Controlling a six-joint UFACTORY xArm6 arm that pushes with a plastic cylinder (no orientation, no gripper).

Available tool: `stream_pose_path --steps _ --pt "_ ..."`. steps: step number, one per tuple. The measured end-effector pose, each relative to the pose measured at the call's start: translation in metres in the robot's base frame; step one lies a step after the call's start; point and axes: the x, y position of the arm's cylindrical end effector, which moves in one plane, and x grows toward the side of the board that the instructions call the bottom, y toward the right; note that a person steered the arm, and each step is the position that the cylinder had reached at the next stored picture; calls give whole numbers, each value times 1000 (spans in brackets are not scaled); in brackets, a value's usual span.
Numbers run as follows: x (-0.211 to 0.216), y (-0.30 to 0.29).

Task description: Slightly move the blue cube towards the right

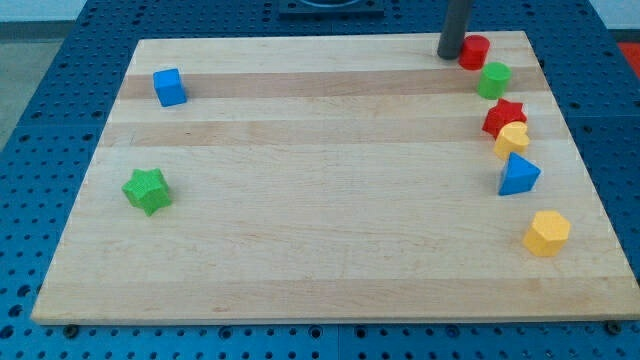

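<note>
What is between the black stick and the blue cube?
Nothing. In the camera view, only bare wooden board lies between my tip, at the view's top right beside the red block, and the blue cube at top left.

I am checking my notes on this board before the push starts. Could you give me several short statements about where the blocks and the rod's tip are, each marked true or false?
1. The blue cube lies near the view's top left. True.
2. My tip touches the blue cube. False: it is far away at the view's top right, right beside the red cylinder.
3. The green star lies below the blue cube in the view. True.
4. The yellow hexagon is the topmost block on the right. False: it is the lowest there.
5. The blue triangle lies on the view's right side. True.
</note>
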Motion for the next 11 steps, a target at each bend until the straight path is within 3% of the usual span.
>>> stream_pose_path --steps 2,3,4,6,8,10,11 --pt "0 0" --pt "6 -49" --pt "32 -151" --pt "39 -308" --pt "22 -320" --pt "10 -448" --pt "17 -476"
